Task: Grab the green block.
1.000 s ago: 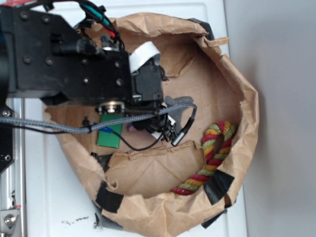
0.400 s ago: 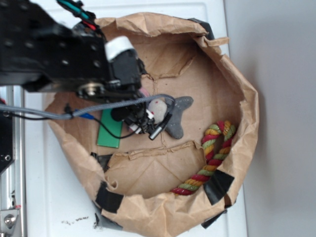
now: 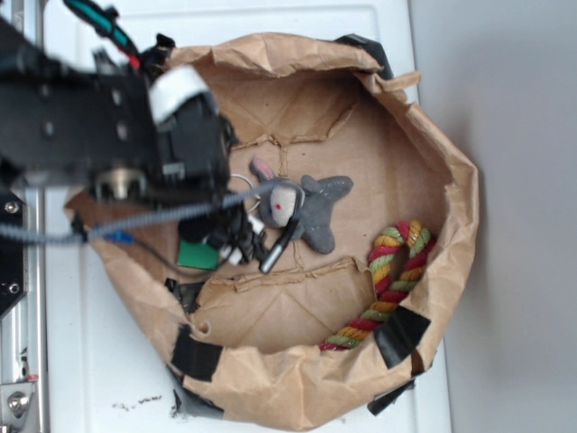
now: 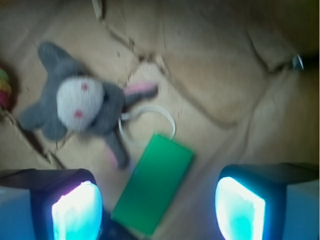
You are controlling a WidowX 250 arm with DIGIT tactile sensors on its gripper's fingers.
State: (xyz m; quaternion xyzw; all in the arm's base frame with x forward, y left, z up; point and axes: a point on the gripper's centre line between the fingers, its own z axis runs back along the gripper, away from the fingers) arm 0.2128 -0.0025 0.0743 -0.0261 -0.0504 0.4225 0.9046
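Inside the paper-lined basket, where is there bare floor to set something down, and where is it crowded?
Bare paper lies in the upper part, between the top rim of the paper basket and the grey plush toy, and lower centre between the toy and the braided rope. The left side is crowded: the green block lies close beside the toy, under the open tool.

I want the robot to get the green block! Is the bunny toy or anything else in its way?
Nothing visible is. The green block lies bare on the paper between the open jaws of the gripper. The bunny toy sits beside it, off to one side.
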